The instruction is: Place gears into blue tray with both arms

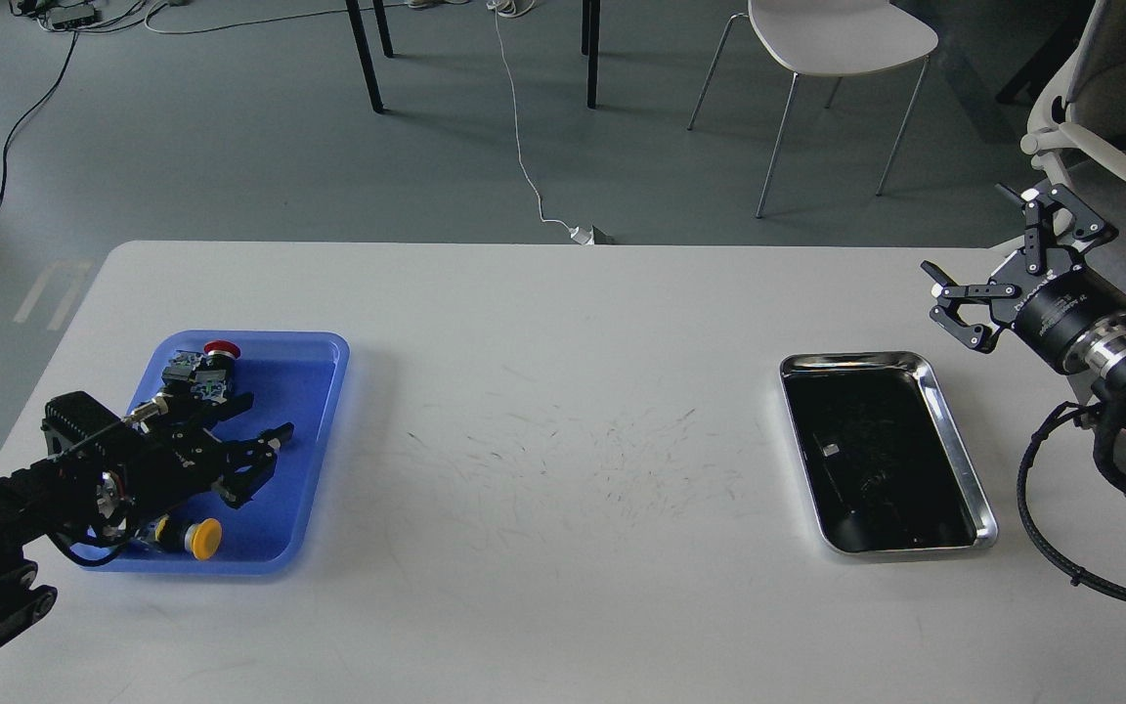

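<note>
My surface [563, 606] is white with dark scuffs. The tray [314, 411] is translucent blue, holding a red-capped button [221, 349] and a yellow-capped one [201, 538]. The steel tray [954, 440] is shiny, dark inside.

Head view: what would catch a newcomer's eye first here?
The blue tray at the table's left, holding a red-capped button and a yellow-capped button, with the left pincer open over it. Opposite, a steel tray with a dark inside lies at the right, and the right pincer hangs open in the air over the table's back-right corner.
</note>
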Controlling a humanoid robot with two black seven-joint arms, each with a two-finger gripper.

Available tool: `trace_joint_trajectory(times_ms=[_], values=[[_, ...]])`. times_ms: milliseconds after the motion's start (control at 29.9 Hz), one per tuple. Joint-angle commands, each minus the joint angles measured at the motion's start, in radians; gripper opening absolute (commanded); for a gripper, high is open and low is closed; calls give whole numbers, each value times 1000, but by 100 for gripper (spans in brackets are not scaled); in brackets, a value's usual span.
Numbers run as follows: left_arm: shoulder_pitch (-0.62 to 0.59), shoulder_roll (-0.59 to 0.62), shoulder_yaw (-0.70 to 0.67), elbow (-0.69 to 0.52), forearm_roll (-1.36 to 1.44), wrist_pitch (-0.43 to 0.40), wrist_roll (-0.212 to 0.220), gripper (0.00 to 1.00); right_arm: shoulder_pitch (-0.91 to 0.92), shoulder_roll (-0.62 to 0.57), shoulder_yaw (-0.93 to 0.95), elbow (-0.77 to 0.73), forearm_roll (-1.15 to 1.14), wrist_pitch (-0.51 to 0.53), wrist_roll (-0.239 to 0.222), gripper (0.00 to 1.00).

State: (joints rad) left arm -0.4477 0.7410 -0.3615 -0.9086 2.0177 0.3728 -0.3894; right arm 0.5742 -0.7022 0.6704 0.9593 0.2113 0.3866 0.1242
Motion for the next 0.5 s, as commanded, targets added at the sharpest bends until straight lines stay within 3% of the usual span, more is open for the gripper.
trace_joint_trajectory(times_ms=[0, 268, 368, 468], values=[[-23, 11, -8, -19, -37, 15, 1, 66, 1, 1, 3, 1, 0, 0, 0, 96], [-192, 35, -5, -108, -256, -5, 11, 77, 4, -13, 15, 22, 0, 0, -1, 96], [-272, 18, -10, -111, -428, -98, 33, 79, 4, -28, 9, 68, 0, 0, -2, 96], [-348, -64, -10, -110, -710, -217, 75, 89, 0, -101, 2, 149, -3, -3, -2, 96]])
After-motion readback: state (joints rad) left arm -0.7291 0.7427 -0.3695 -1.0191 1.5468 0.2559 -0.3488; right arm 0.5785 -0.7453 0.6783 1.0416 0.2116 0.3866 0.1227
